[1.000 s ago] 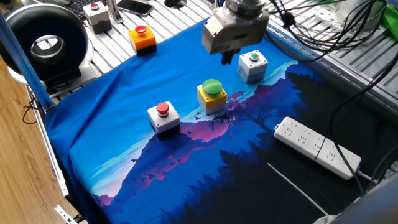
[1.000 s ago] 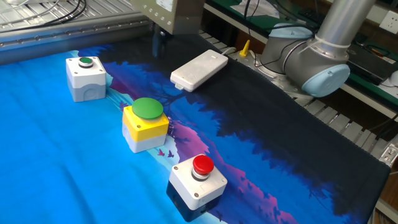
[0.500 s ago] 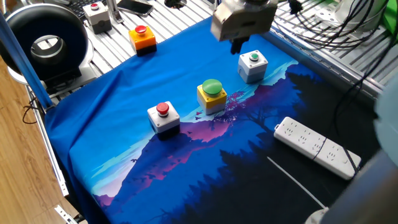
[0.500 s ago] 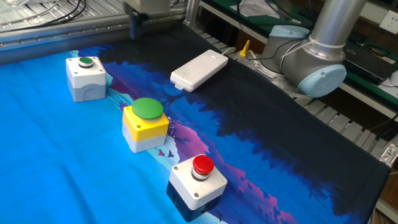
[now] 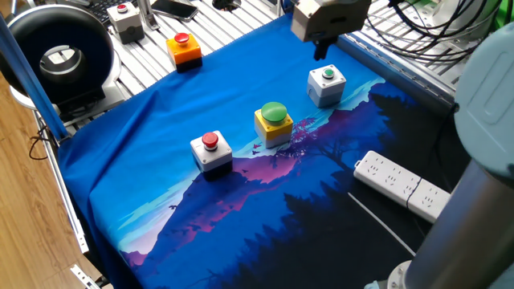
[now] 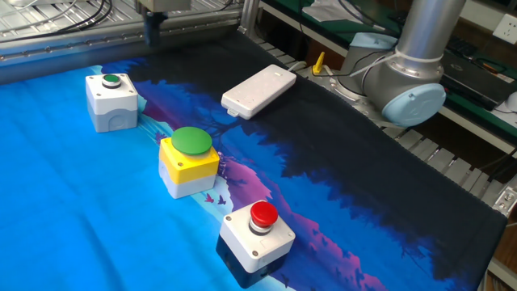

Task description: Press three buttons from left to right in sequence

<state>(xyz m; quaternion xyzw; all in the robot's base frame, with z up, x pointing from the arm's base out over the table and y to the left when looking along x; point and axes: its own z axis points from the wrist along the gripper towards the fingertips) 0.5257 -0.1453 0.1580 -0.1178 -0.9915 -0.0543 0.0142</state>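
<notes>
On the blue-covered surface (image 5: pixel 128 152), running left to right, sit the white box with the red button (image 5: pixel 210 149), the yellow box with the green dome (image 5: pixel 274 123) and the grey-white box with the small green button (image 5: pixel 327 84). Nothing shows which buttons are already pressed. Above and just behind the rightmost box hangs the end effector (image 5: pixel 322 53), touching nothing; it is closed.

A blue landscape-print cloth (image 5: pixel 161 160) covers a slatted metal table (image 5: pixel 233 32) above wooden flooring (image 5: pixel 20 209).
</notes>
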